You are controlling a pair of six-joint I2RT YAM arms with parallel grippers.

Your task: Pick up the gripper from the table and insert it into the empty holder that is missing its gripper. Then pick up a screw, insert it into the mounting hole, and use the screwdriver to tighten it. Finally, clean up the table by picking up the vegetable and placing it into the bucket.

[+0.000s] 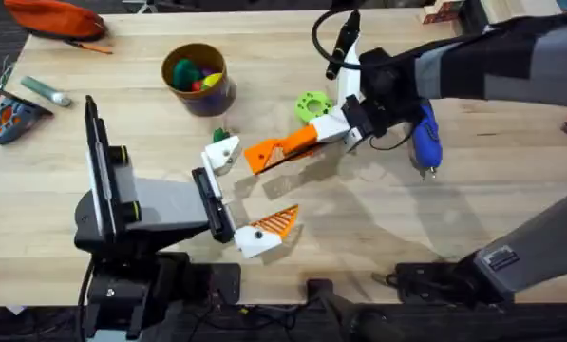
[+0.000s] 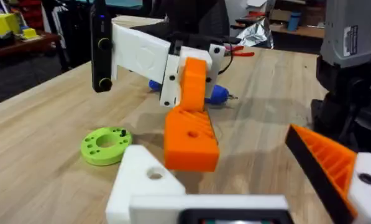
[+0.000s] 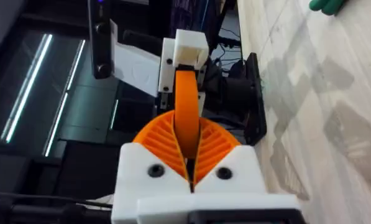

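Observation:
My right gripper [image 1: 340, 127] is shut on the orange gripper [image 1: 281, 147], holding it above the table. In the right wrist view the ribbed pads [image 3: 163, 140] clamp it on both sides. Its free end points at the empty white holder [image 1: 223, 153] of my left gripper [image 1: 245, 195], which is open. The orange gripper [image 2: 189, 121] hangs just beyond the holder [image 2: 149, 177], and I cannot tell whether they touch. The twin mount [image 1: 264, 231] carries an orange ribbed tip. The blue screwdriver [image 1: 425, 135] lies partly under the right arm. The dark-green vegetable [image 1: 220, 136] lies by the holder. The yellow-rimmed bucket [image 1: 199, 78] holds coloured toys.
A lime-green disc [image 1: 312, 104] with holes lies just behind the orange gripper. An orange pouch [image 1: 55, 17], a grey-green marker [image 1: 44, 90] and a dark object [image 1: 12, 116] sit at the far left. The right arm spans the table's back right.

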